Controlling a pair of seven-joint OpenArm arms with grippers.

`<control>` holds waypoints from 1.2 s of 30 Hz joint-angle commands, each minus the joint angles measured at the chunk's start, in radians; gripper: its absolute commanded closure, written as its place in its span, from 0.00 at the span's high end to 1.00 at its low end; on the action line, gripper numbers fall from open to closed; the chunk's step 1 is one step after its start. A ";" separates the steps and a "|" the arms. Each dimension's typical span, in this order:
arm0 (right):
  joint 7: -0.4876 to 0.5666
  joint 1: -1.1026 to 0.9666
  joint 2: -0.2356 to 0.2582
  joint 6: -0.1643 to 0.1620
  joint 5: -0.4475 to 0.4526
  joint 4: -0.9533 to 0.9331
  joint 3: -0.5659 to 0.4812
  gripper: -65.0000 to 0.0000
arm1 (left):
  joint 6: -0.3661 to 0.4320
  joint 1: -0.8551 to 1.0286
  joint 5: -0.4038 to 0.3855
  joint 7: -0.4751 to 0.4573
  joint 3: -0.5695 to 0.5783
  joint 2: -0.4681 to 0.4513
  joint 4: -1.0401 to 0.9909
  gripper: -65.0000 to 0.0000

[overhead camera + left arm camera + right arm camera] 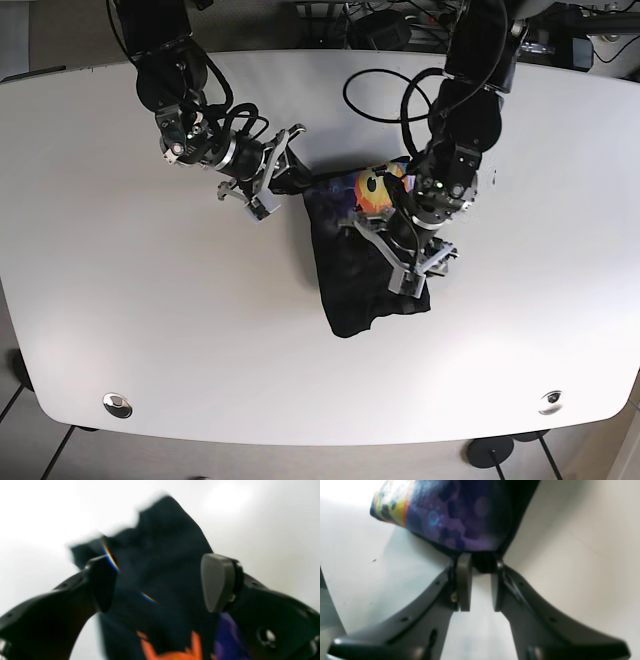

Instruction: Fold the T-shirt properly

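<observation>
From the base view, nearest to me, the dark T-shirt (365, 265) lies folded into a narrow strip near the middle of the white counter (150, 330), its lower edge crumpled and its printed graphic (378, 188) turned up at the far end. My left hand (408, 255) sits over the shirt's right side; in the left wrist view its fingers (217, 585) stand spread, with dark cloth in the gap but nothing pinched, so I judge it is letting go of that edge, no longer gripping. Farther back, my right hand (481, 566) has its fingers nearly pressed together on a fold of the shirt's far left corner, beside the purple print (460, 517). I read that pinch as the start of a move: one corner held so the folded shirt can be shifted to the right.
</observation>
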 commanded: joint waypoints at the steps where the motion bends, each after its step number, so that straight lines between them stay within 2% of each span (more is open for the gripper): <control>1: 0.026 0.014 0.003 0.007 0.021 0.041 0.021 0.19 | 0.070 -0.011 0.075 -0.086 0.061 0.001 -0.023 0.78; 3: -0.006 0.012 0.003 0.007 0.021 0.064 0.048 0.19 | 0.122 0.009 0.166 -0.183 0.105 0.053 -0.109 0.78; 6: -0.038 0.012 0.003 0.013 0.021 0.111 0.076 0.19 | 0.127 0.025 0.233 -0.256 0.111 0.125 -0.316 0.78; 10: -0.075 0.012 0.003 0.012 0.021 0.165 0.077 0.19 | 0.122 0.028 0.247 -0.256 0.100 0.104 -0.402 0.78; 12: -0.075 0.012 0.003 0.009 0.021 0.194 0.077 0.19 | 0.099 0.029 0.246 -0.225 0.082 0.032 -0.405 0.78; 13: -0.075 0.012 0.003 0.009 0.021 0.194 0.077 0.19 | 0.059 0.031 0.246 -0.216 0.064 0.001 -0.403 0.78; 16: -0.075 0.012 0.003 0.009 0.021 0.194 0.077 0.19 | -0.142 0.052 0.246 -0.184 -0.079 -0.094 -0.402 0.78; 17: -0.075 0.012 0.003 0.009 0.021 0.194 0.079 0.19 | -0.222 0.057 0.250 -0.184 -0.157 -0.131 -0.408 0.78; 19: -0.075 0.012 0.003 0.009 0.021 0.194 0.096 0.19 | -0.311 0.063 0.253 -0.184 -0.245 -0.200 -0.413 0.78; 27: -0.075 0.011 0.001 0.016 0.023 0.193 0.163 0.19 | -0.553 0.060 0.247 -0.163 -0.432 -0.533 -0.609 0.78; 30: -0.075 0.002 0.001 0.018 0.024 0.194 0.199 0.19 | -0.619 0.029 0.247 -0.219 -0.450 -0.656 -0.769 0.78; 31: -0.075 -0.006 0.001 0.018 0.046 0.194 0.211 0.19 | -0.633 0.014 0.247 -0.252 -0.450 -0.690 -0.822 0.78; 33: -0.075 -0.014 0.014 0.018 0.156 0.194 0.251 0.19 | -0.662 -0.014 0.247 -0.362 -0.450 -0.786 -0.976 0.78; 36: -0.075 -0.015 0.044 0.018 0.201 0.196 0.249 0.19 | -0.706 -0.014 0.246 -0.403 -0.450 -0.840 -0.994 0.78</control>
